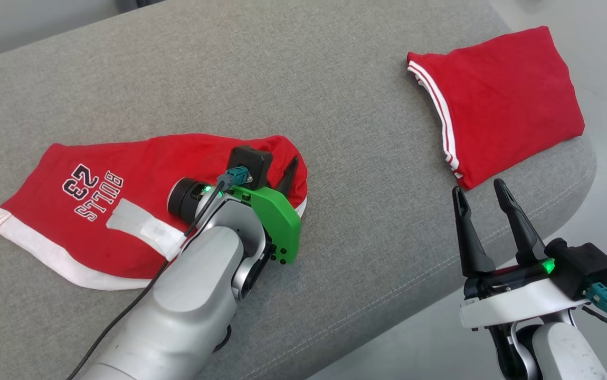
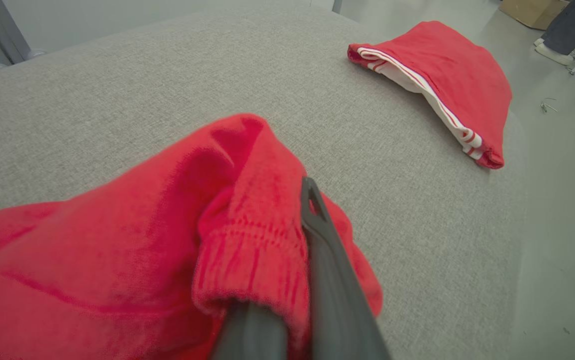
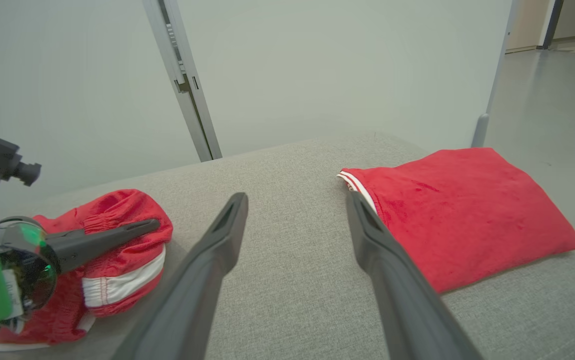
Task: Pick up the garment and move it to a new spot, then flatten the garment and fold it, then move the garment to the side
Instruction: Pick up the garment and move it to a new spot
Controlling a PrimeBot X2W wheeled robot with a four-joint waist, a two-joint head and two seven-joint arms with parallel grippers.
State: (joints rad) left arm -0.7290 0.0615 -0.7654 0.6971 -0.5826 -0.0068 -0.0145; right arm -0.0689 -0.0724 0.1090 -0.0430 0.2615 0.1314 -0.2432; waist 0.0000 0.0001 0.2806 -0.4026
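Observation:
The garment [image 1: 124,174], red shorts with white trim and "BULLS 23" print, lies crumpled on the left of the grey cushion [image 1: 282,79]. My left gripper [image 1: 287,169] is shut on its right end. In the left wrist view the elastic waistband of the garment [image 2: 247,240] is pinched at the left gripper [image 2: 297,200], and cloth covers one finger. The right wrist view also has the garment [image 3: 117,220] at its left. My right gripper [image 1: 479,187] hangs open and empty at the cushion's front right edge, the right gripper [image 3: 296,200] spread over bare cushion.
A second red garment [image 1: 499,100], folded with white stripes along one edge, lies at the cushion's far right corner, just beyond my right fingertips. In the left wrist view a person's foot [image 2: 552,50] and a cardboard box [image 2: 532,10] are on the floor beyond the cushion.

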